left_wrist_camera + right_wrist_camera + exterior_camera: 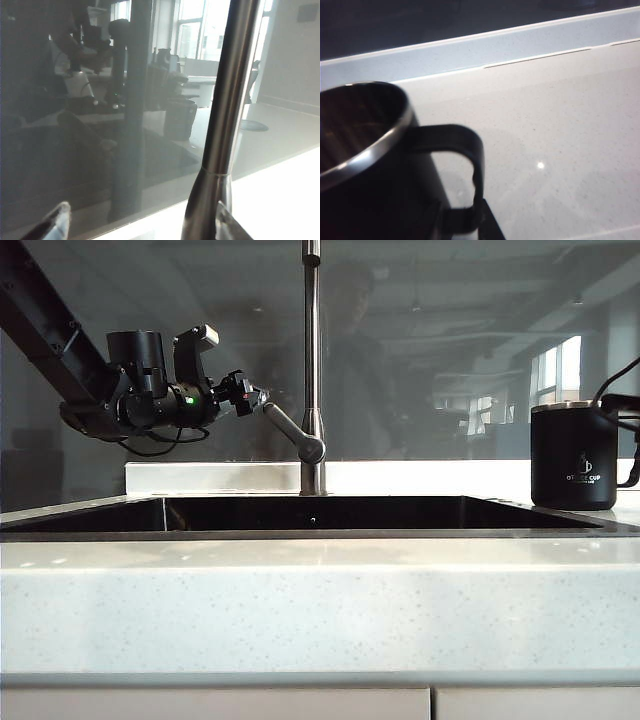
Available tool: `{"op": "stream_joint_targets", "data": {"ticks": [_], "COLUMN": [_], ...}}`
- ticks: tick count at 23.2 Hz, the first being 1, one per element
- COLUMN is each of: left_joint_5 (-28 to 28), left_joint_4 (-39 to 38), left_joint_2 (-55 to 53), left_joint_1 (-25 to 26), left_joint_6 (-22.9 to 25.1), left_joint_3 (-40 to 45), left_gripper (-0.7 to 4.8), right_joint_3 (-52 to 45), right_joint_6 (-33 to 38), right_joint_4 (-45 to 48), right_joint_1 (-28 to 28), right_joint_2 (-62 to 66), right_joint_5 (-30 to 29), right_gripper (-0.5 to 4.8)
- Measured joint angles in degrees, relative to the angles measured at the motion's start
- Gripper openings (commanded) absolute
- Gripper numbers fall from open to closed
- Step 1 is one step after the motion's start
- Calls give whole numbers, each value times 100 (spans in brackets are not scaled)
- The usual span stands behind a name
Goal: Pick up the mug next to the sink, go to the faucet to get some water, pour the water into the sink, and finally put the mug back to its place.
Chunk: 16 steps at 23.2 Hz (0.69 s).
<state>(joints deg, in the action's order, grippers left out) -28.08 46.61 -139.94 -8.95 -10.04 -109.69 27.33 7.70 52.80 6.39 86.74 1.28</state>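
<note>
Mug [365, 170] handle close-up, exterior adds faucet [312, 370], sink [310, 515]

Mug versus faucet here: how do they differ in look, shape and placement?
The mug is matte black, short and wide; the faucet is bare brushed steel, tall and thin. The mug stands on the counter right of the sink; the faucet rises behind the sink's middle. The left hand is at the faucet's lever; the right hand sits by the mug's handle. Both stand upright.
</note>
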Motion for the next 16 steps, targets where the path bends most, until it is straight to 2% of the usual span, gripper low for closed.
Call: {"op": "stream_joint_targets", "data": {"ticks": [5, 8, 12, 16], "left_joint_5": [0, 0, 0, 0], "left_joint_4": [-11, -9, -9, -13], "left_joint_2": [0, 0, 0, 0], "left_joint_1": [2, 0, 2, -4], "left_joint_6": [0, 0, 0, 0], "left_joint_3": [0, 0, 0, 0], "left_gripper": [368, 368, 368, 368], "right_joint_3": [-544, -754, -960, -957], "right_joint_6": [275, 483, 560, 564], "right_joint_4": [-31, -144, -323, -872], "right_joint_1": [-2, -33, -162, -431], "right_joint_2": [-885, -1427, -2173, -2870], "right_joint_5": [-35, -264, -706, -756], "right_gripper": [94, -13, -8, -7]}}
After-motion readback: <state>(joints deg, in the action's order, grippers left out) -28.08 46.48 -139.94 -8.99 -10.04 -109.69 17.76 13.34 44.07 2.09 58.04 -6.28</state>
